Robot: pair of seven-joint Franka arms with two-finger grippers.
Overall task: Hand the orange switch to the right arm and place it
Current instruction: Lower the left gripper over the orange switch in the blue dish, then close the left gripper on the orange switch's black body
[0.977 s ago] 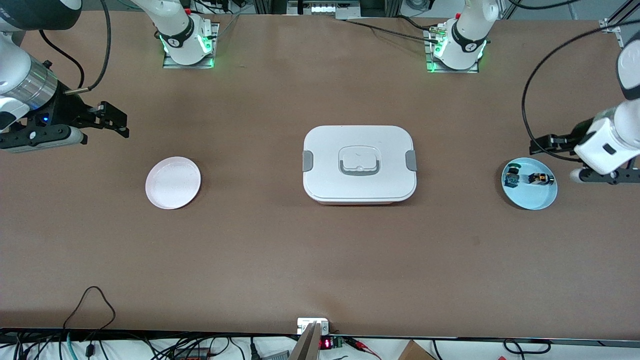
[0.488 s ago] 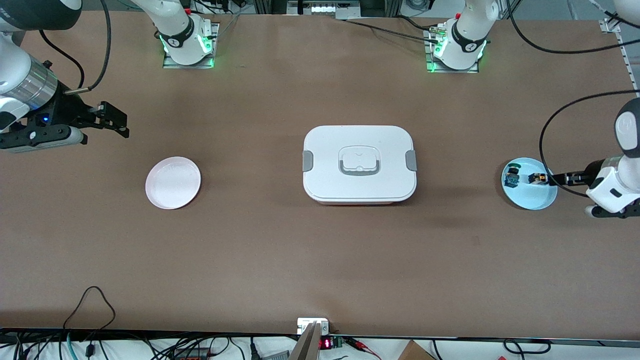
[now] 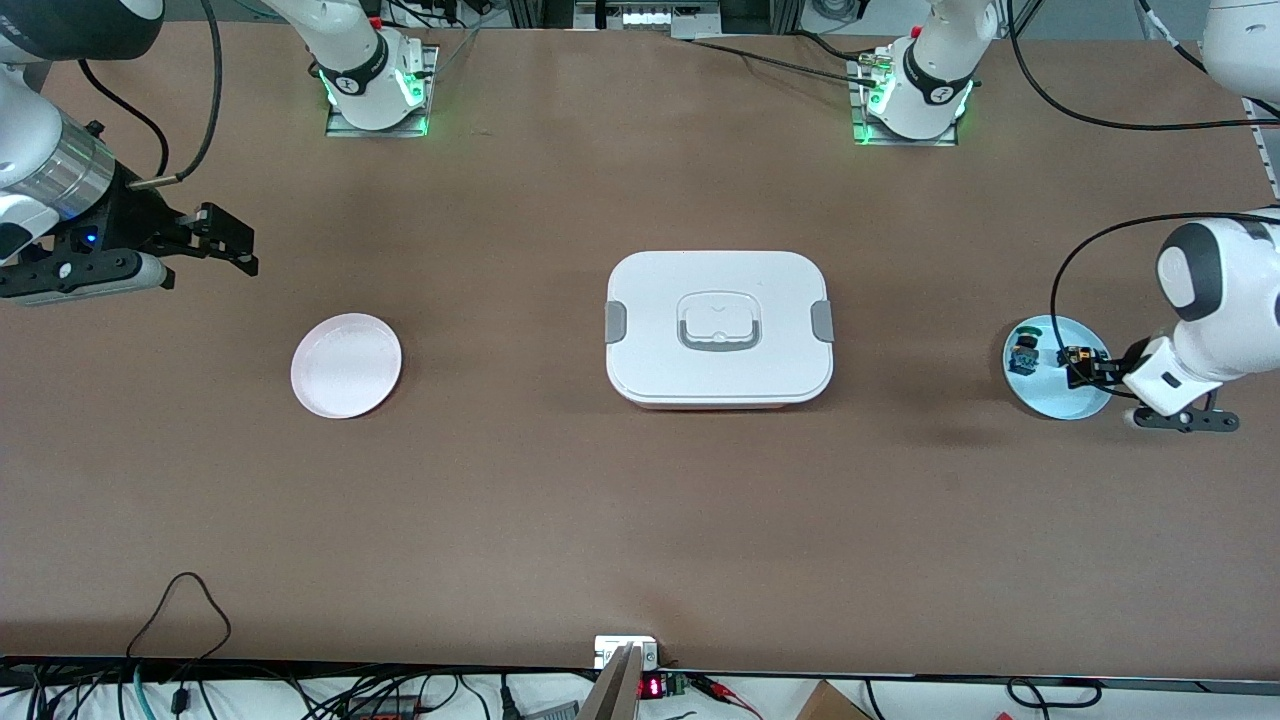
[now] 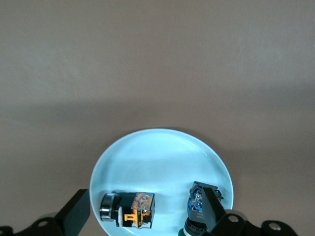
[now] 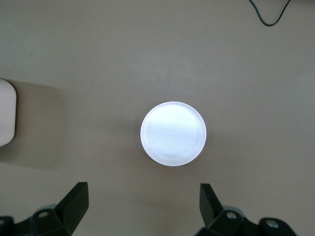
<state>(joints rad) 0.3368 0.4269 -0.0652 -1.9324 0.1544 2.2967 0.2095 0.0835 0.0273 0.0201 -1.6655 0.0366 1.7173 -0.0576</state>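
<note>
The orange switch lies on its side on the light blue plate at the left arm's end of the table. In the left wrist view the switch lies between the open fingers of my left gripper, near the plate's rim. My left gripper is low over that plate and holds nothing. My right gripper, on the arm with the silver band, waits open and empty above the table at the right arm's end.
A dark switch with green and blue parts lies on the same plate, close to one left finger. A pink plate lies near the right arm. A shut white lunch box stands mid-table.
My left arm has swung toward the front camera and come down over the blue plate, so its open fingers now hang above the orange switch. The right arm has not moved.
</note>
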